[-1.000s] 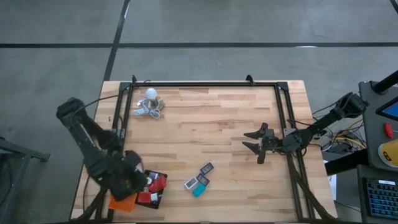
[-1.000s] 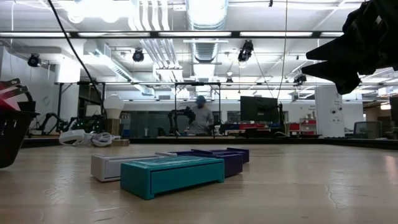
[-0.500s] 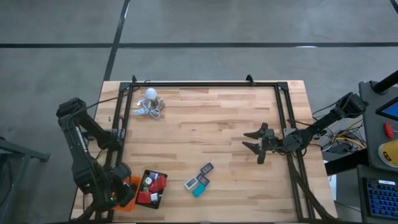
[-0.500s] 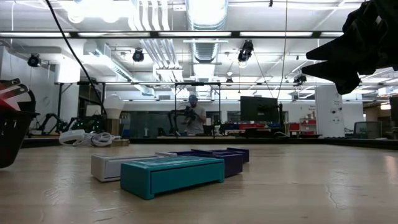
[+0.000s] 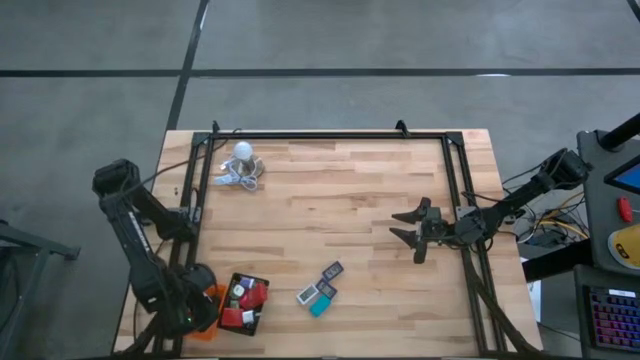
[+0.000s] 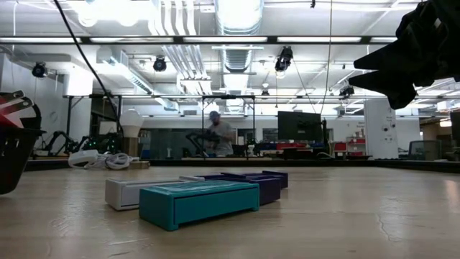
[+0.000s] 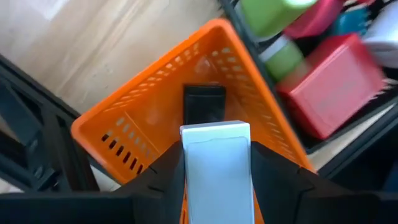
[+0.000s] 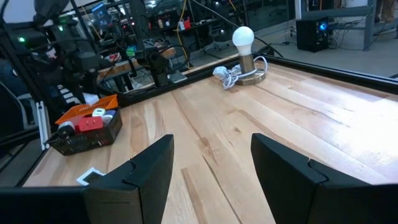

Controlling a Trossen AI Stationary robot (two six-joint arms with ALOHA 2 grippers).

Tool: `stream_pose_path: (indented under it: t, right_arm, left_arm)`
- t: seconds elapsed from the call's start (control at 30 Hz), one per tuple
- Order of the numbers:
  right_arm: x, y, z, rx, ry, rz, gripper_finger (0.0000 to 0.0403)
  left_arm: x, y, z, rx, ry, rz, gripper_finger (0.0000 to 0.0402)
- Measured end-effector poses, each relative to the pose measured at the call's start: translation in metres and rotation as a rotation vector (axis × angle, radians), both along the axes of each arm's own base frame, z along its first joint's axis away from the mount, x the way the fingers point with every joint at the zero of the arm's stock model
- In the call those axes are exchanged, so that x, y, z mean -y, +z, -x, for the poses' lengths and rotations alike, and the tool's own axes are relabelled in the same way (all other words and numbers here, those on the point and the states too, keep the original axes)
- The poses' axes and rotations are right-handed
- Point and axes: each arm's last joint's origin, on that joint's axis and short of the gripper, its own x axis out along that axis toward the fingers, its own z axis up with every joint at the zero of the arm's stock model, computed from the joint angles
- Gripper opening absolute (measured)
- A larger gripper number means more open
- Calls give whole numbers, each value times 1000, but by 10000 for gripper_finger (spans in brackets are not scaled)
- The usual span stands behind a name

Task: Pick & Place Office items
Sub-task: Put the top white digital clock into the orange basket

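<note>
I note the table [image 5: 350, 210] is pale planked wood, matt; orange tray [image 7: 155, 106] perforated plastic; red piece [image 7: 333, 84] smooth plastic, slightly glossy.

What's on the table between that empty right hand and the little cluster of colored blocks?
Nothing: the high view shows bare wood between the right hand and the colored blocks.

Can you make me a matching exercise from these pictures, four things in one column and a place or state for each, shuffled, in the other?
Things:
1. left gripper
2. right gripper
3. teal piece
4. white bulb

Places or states:
A. standing in a lamp base beside a coiled cord near the table's far edge
B. open with nothing between its fingers, above bare wood
C. over the orange tray, shut on a white piece
D. lying on the table beside a white piece and purple ones

Pairs: 1-C, 2-B, 3-D, 4-A
</note>
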Motion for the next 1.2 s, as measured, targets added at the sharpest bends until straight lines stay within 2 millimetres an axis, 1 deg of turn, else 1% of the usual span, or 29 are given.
stream_pose_path:
  t: [0.3,0.47,0.57,0.97,1.1,1.2]
  right_arm:
    - [0,0,0,0,0,0,210]
    - [0,0,0,0,0,0,210]
    - [0,0,0,0,0,0,210]
    - [0,0,0,0,-1,0,210]
    - [0,0,0,0,0,0,210]
    - [0,0,0,0,-1,0,210]
  left_arm:
    - [-7,-39,4,5,-5,45,152]
    - [-8,-57,5,29,-10,119,165]
    - [-8,-60,5,28,-21,139,180]
    - [-8,-58,5,33,-22,139,244]
    - [-8,-58,5,34,-20,140,257]
    - [-8,-57,5,38,-18,143,260]
